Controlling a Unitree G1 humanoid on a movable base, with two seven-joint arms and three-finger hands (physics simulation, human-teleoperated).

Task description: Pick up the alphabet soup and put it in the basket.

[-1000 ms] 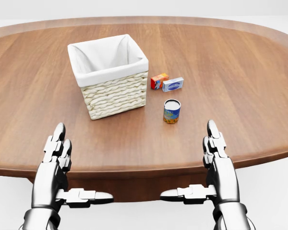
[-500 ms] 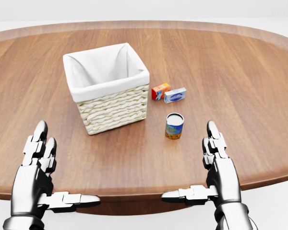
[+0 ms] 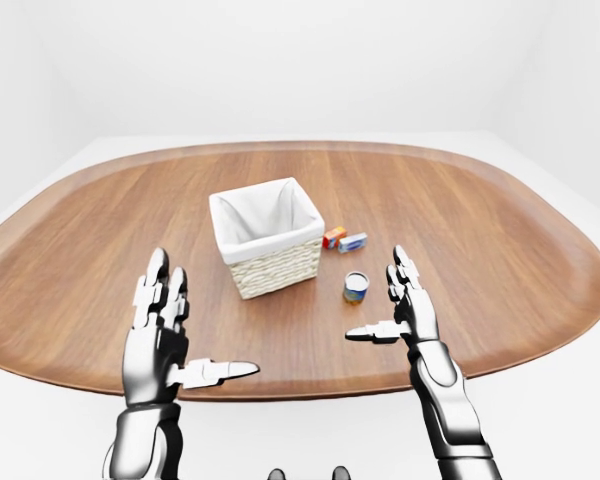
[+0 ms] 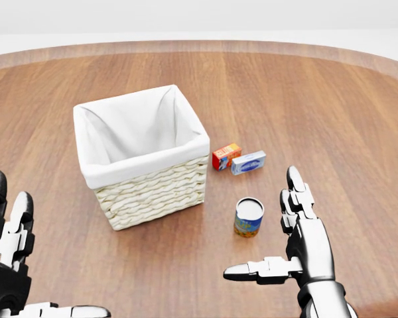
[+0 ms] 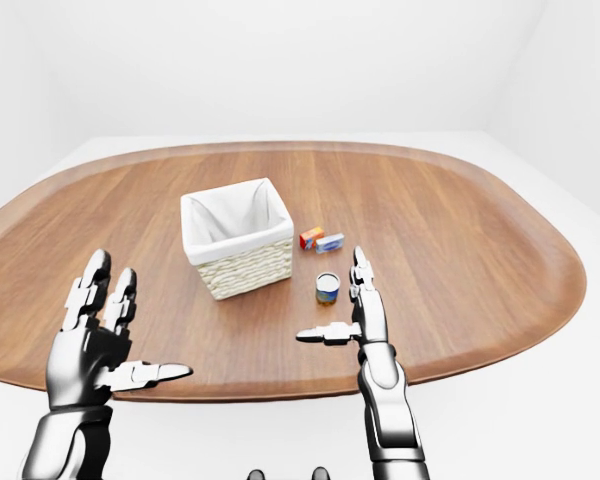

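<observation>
So the right robot hand [image 4: 288, 228] is hovering over the wooden table [image 4: 331, 106] with fingers spread wide, thumb sticking out to the left, nothing in it. The left robot hand [image 3: 165, 335] is just as splayed out and empty, down at the lower left of the head view. The alphabet soup can [image 4: 249, 217] stands upright just left of the right hand, not touching it. Up-left of the can is the wicker basket [image 4: 152, 189] with its white liner, and two small boxes, an orange one [image 4: 225, 156] and a blue-white one [image 4: 248, 162], lie side by side just right of it.
</observation>
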